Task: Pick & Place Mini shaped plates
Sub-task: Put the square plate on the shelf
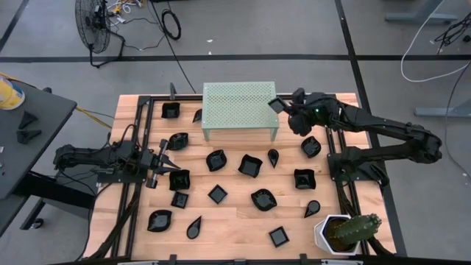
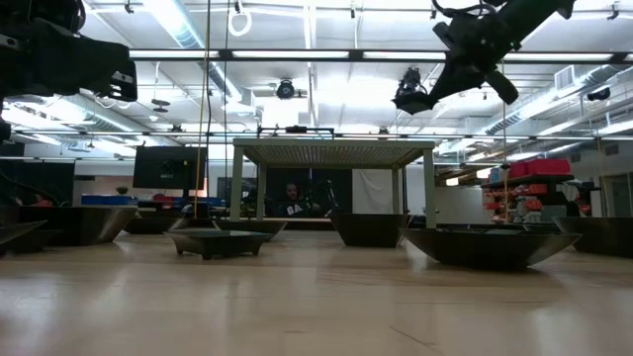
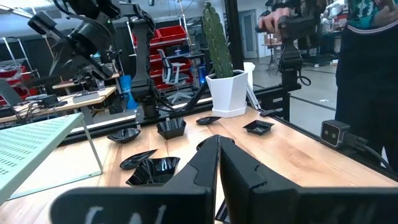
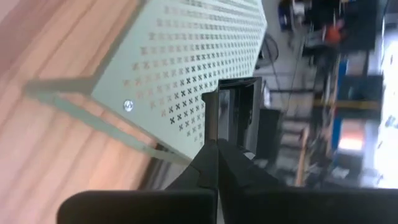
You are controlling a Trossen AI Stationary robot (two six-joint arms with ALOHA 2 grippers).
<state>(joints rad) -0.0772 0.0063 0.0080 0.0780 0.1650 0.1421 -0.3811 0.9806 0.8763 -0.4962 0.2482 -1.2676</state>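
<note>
Many small glossy black plates [image 1: 249,165] of different shapes lie scattered on the wooden table, in front of and beside the pale green perforated stand [image 1: 240,110]. My right gripper [image 1: 285,107] hovers by the middle of the stand's right edge, shut on a small square black plate [image 1: 277,105]. In the right wrist view that plate [image 4: 242,115] sticks out past the fingertips, above the stand's top [image 4: 186,68]. My left gripper [image 1: 171,166] is shut and empty, held well above the table's left side. Its closed fingers [image 3: 205,165] point across the table. My right gripper pinches the square plate between its two fingers at the rim of one side [image 4: 231,135]. The plate is lifted clear, above the middle of the stand's right edge. It reaches out beyond the fingertips.
A white hexagonal pot with a cactus [image 1: 340,234] stands at the near right corner. Black frame rails [image 1: 140,132] run along the table's left and right sides. A dark side table [image 1: 29,132] sits to the left. A person [image 3: 367,74] stands beyond the table in the left wrist view.
</note>
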